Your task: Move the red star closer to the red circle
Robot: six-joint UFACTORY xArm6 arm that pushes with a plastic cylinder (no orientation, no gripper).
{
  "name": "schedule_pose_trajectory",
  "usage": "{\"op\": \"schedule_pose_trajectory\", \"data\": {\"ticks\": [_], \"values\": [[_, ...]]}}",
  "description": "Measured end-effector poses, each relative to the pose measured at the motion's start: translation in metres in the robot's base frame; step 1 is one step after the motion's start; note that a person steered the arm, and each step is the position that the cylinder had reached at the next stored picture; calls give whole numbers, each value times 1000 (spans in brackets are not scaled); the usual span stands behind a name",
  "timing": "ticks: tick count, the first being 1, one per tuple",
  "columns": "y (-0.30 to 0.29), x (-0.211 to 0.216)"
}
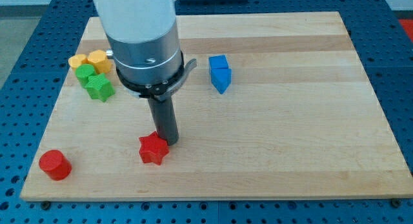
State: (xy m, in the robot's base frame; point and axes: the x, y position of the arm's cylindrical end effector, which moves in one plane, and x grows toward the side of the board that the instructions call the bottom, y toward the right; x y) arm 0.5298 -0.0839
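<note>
The red star (153, 149) lies on the wooden board near the view's bottom, left of centre. The red circle (54, 164) stands at the view's bottom left, near the board's corner, well apart from the star. My tip (168, 142) is down at the board, touching the star's upper right side. The arm's wide grey body rises above it and hides the board behind.
Two yellow blocks (89, 59) and two green blocks, one a green star (100, 87), cluster at the view's upper left. Two blue blocks (220, 73) sit together above centre. The wooden board (290, 121) ends close below the red blocks.
</note>
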Motion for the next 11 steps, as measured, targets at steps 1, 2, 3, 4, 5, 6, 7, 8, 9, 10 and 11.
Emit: {"op": "schedule_pose_trajectory", "data": {"ticks": [1, 2, 3, 4, 5, 6, 7, 8, 9, 10, 11], "values": [[1, 0], [21, 0], [19, 13], [17, 17], [6, 17], [-16, 17], [-39, 17], [-67, 17], [-88, 17], [-108, 17], [-116, 17]]}}
